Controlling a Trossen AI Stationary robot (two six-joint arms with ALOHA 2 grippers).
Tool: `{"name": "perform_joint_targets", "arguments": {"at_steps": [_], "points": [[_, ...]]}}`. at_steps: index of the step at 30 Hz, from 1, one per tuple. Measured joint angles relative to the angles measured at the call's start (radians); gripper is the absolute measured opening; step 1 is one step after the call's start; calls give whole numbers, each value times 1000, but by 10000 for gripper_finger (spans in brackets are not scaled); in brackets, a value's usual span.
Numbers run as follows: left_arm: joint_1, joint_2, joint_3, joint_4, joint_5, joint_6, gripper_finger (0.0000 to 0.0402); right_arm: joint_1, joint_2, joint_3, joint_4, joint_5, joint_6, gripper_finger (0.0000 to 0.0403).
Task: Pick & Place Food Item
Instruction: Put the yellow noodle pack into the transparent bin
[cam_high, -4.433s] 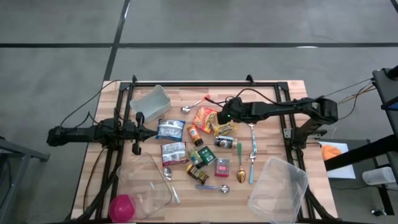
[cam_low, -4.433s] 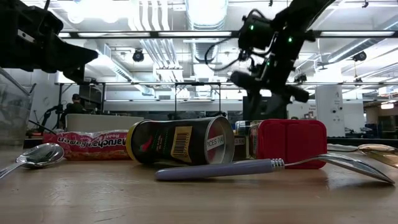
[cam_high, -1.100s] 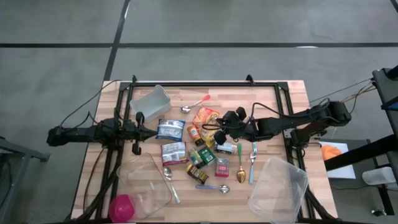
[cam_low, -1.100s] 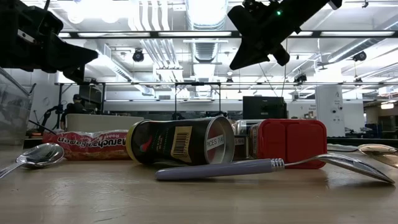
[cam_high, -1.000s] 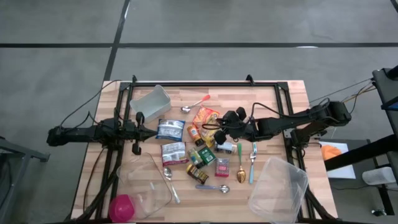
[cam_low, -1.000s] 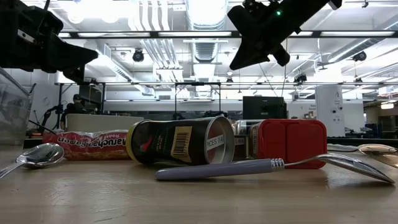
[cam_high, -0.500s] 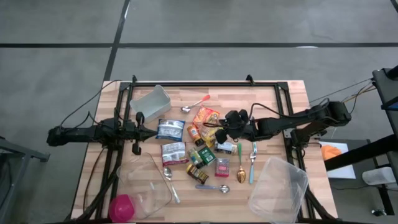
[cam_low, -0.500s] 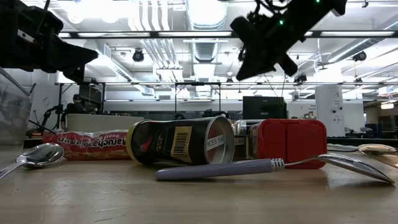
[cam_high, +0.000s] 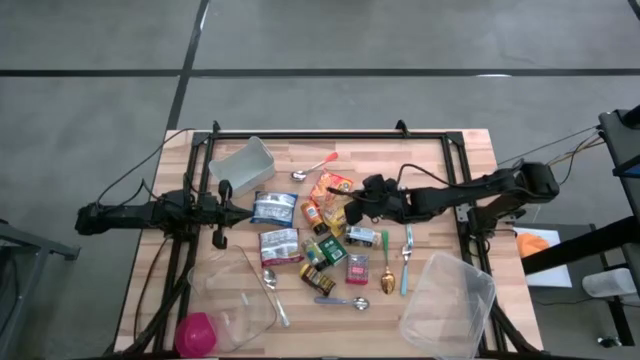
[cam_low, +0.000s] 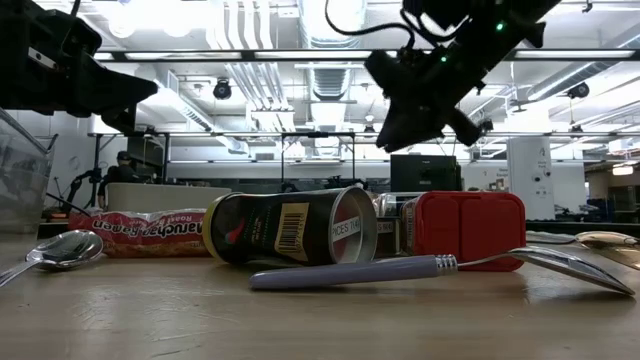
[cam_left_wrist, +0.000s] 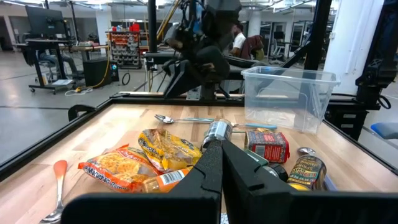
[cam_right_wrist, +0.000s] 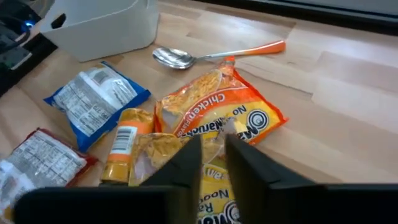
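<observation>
While the high view hides the fingertips, your right gripper shows its jaws slightly parted in its wrist view, hanging above the orange noodle packet and a yellow packet, gripping nothing. That packet lies mid-table, near the orange-handled spoon. Your left gripper waits at the table's left edge, jaws pressed together.

You are getting even, bright overhead light; ceiling strip lights are glaring, and nearby gripper fingers are blurring.
</observation>
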Motion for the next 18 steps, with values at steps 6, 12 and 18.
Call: {"name": "perform_joint_targets", "arguments": {"at_steps": [6,12,18], "points": [[0,0,0,0,0,0,0,-31,88,0,50,-31,-14,212],[0,0,0,0,0,0,0,-67,153,0,111,-33,-28,278],[0,0,0,0,0,0,0,-94,170,0,121,-40,-36,297]]}}
